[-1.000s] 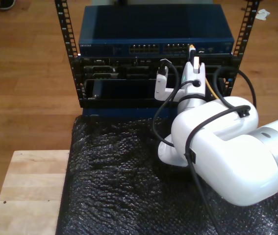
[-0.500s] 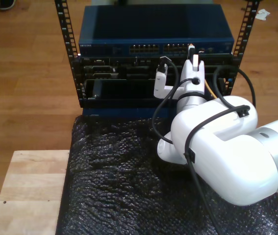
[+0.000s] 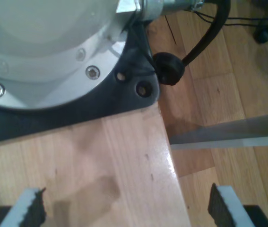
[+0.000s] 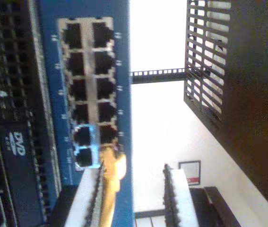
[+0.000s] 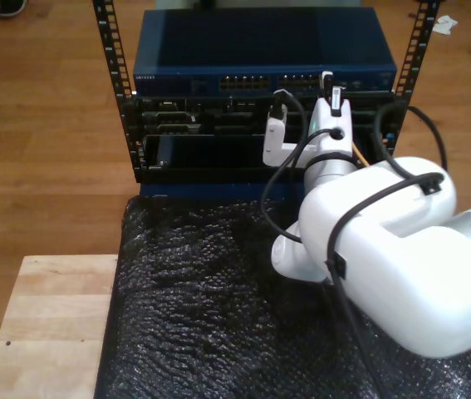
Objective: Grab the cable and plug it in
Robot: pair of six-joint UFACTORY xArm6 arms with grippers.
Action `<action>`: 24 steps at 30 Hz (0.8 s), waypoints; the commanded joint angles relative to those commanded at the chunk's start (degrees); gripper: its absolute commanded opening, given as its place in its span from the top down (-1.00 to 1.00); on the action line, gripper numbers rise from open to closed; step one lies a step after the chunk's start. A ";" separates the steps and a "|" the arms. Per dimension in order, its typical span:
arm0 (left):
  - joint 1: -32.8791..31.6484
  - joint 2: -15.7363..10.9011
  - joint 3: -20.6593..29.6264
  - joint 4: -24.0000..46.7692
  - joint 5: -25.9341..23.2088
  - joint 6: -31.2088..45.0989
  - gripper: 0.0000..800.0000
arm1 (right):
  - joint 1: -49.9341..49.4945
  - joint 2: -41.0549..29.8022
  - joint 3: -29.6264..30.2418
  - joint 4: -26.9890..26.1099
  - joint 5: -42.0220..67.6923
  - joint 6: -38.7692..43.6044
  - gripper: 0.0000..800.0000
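My second gripper (image 4: 131,198), clamped on the cable (image 4: 111,182), has edged closer to the switch (image 4: 84,80), plug tip now at a port, while my first gripper (image 3: 124,208) hangs open.

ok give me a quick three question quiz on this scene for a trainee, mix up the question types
1. True or false: my second gripper has the cable against one finger.
2. The plug sits at the port block of which unit? A) the blue switch B) the DVD drive C) the wooden table
3. Fill in: my first gripper hangs open over the ____ table.

Key: 1 true; 2 A; 3 wooden
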 joint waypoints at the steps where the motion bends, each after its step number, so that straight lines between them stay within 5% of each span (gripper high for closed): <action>1: 0.00 0.00 0.00 0.00 0.00 0.00 -1.00 | 0.00 -1.32 1.41 -0.09 0.53 0.00 0.14; 17: 0.00 0.00 0.00 -0.09 0.00 0.00 -1.00 | -3.60 -25.85 18.20 -0.70 25.93 -0.44 -0.31; 24: 0.00 0.00 0.00 -0.09 0.00 0.00 -1.00 | -10.81 -38.15 22.15 -1.14 43.08 -7.03 -0.49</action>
